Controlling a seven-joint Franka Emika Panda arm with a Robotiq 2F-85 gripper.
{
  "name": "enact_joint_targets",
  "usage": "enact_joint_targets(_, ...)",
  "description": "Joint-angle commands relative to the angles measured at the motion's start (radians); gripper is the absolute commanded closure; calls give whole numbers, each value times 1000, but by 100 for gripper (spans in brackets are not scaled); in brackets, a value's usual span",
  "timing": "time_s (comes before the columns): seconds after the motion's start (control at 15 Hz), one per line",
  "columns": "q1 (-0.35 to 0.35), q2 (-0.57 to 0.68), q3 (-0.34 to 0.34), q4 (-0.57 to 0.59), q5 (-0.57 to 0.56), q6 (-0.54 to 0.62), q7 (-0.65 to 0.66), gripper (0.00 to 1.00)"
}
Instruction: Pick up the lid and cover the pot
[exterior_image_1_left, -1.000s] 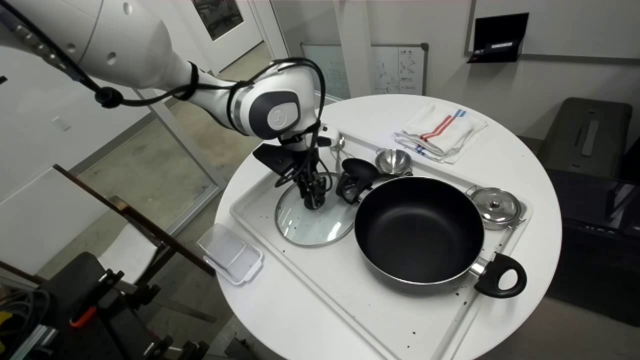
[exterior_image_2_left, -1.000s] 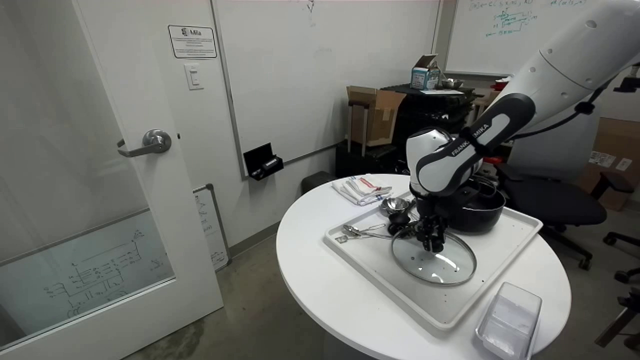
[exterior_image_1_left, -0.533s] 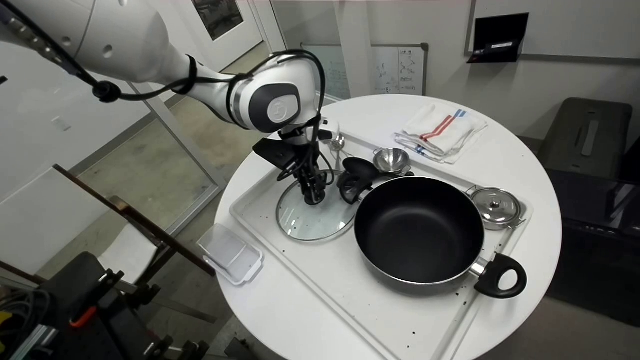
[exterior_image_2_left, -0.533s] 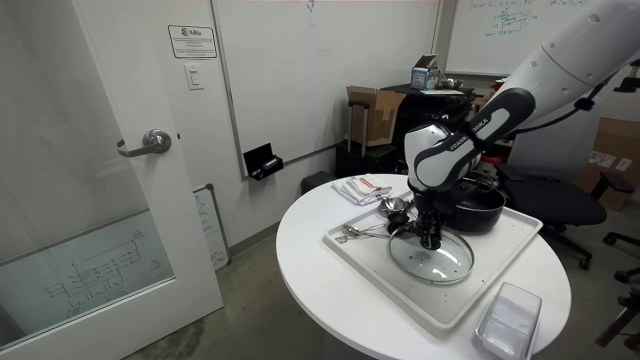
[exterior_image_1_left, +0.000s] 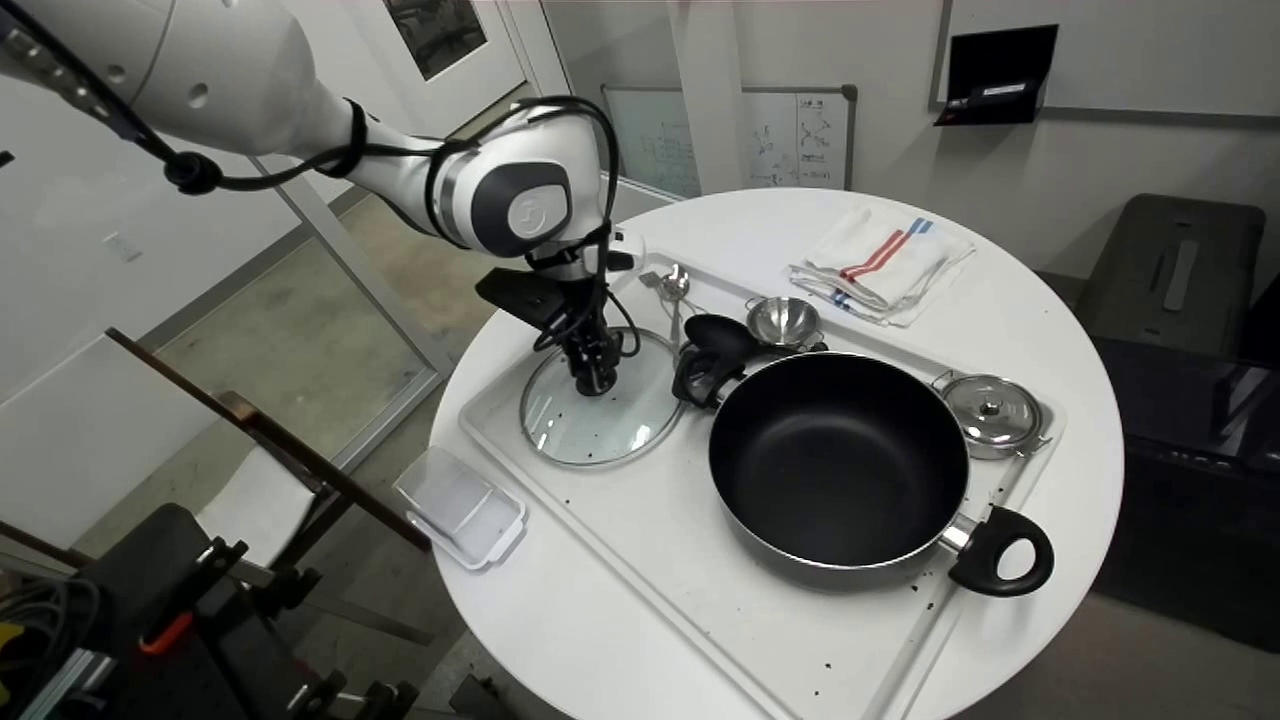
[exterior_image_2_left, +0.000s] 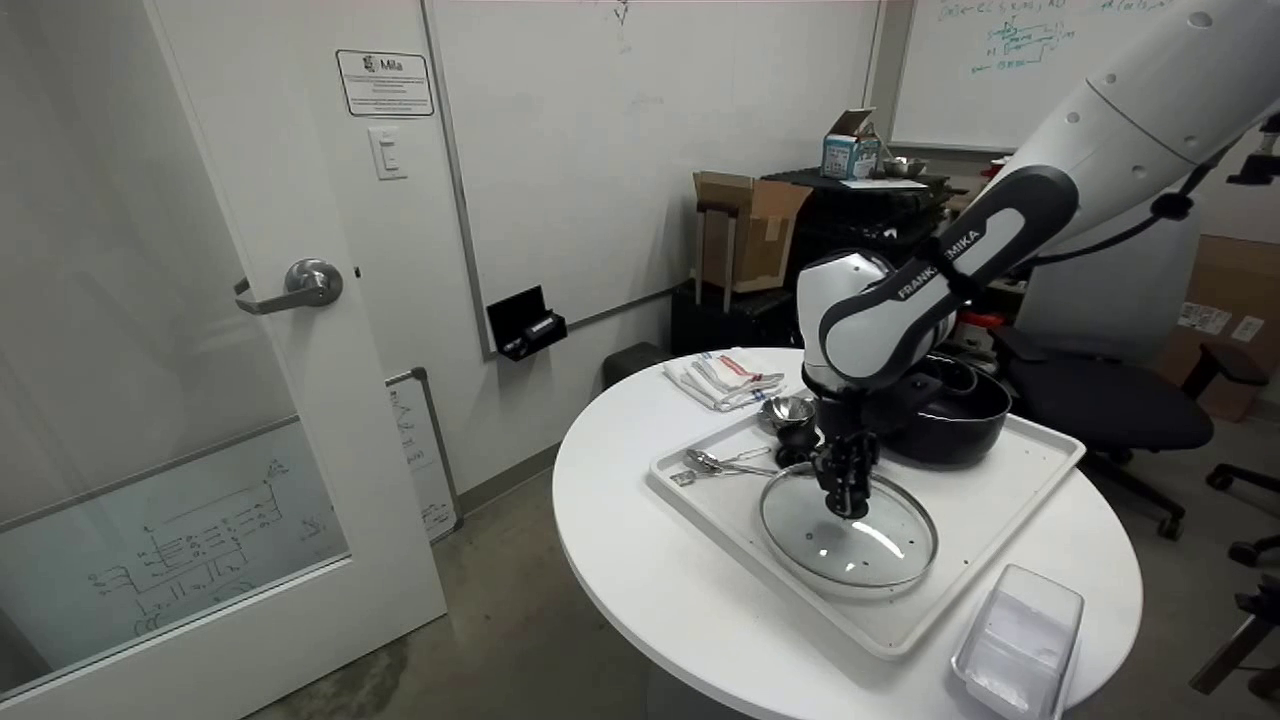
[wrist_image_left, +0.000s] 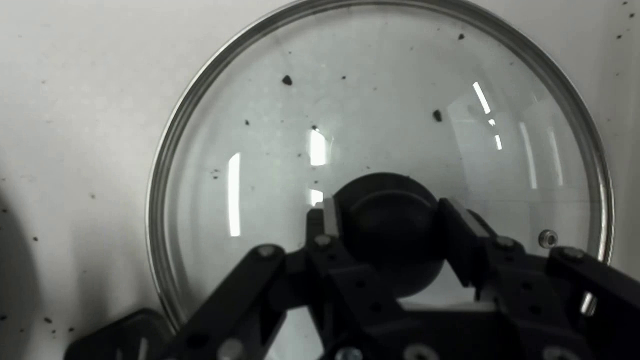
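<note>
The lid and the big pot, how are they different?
The lid is see-through; the pot is black. The lid has a knob on top; the pot has a loop handle at its side. The gripper holds the lid, not the pot. Both are round.

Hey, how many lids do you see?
2: a glass lid, held by the claw, and a small silvery lid, across the black pot from it. More could be hidden.

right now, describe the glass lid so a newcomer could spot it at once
On the round white table sits a white tray with a big black pot. Beside that pot, the jaws grip the lid by its black knob. Its round, see-through glass sets it apart from the small silvery lidded pot and the rectangular clear box.
</note>
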Motion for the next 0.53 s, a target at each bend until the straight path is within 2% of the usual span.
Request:
enact_joint_targets(0.0,-7,-120,42,-122,14,9,-58,74)
enact_joint_targets(0.47,-11,-317,72,-286,33,10,-78,74)
